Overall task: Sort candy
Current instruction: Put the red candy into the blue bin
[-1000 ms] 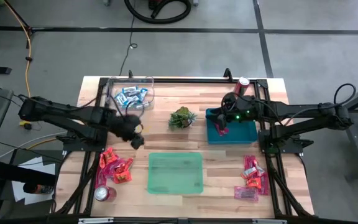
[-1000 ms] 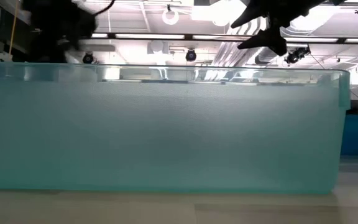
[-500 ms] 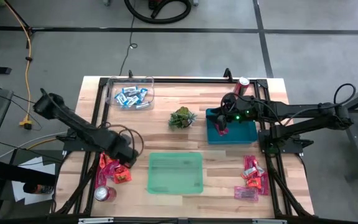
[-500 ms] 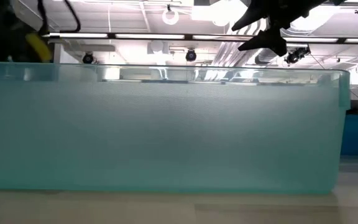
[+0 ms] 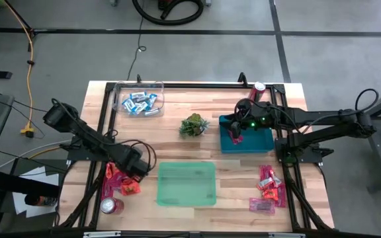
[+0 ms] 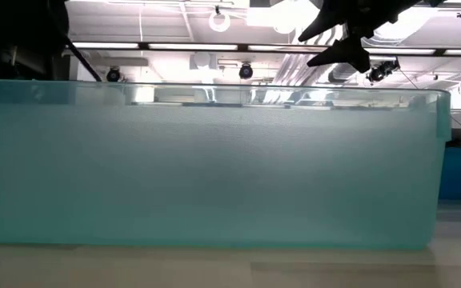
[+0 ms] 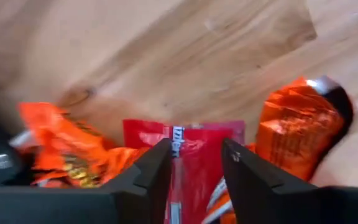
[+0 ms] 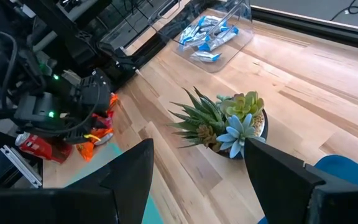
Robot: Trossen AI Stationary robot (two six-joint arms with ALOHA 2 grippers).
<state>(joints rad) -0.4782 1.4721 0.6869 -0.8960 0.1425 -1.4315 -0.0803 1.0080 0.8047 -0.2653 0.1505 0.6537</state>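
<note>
My left gripper (image 5: 135, 175) is low over the left candy pile (image 5: 119, 180), a heap of red-orange and pink wrappers on the table. In the left wrist view it (image 7: 194, 171) is open, its fingers standing over a red wrapper (image 7: 194, 140) with orange wrappers (image 7: 297, 134) on both sides. Blue-and-white candy (image 5: 141, 102) lies in a clear container at the far left. A second pile (image 5: 268, 188) lies near the right edge. My right gripper (image 5: 237, 135) waits open over the blue tray (image 5: 253, 140), empty. My left gripper comes at the red wrapper (image 7: 179, 137) from above, one finger (image 7: 157, 171) on each side of its middle. Whether the fingertips touch the wrapper or the pile, I cannot tell.
A green bin (image 5: 186, 184) sits at the near middle, and its wall (image 6: 214, 160) fills the low view. A small plant (image 5: 194, 125) stands mid-table. Soda cans stand at the near left (image 5: 111, 205) and far right (image 5: 258, 90).
My left gripper has moved from beside the clear container toward the table's near edge and down onto the left candy pile. The right arm has kept still.
</note>
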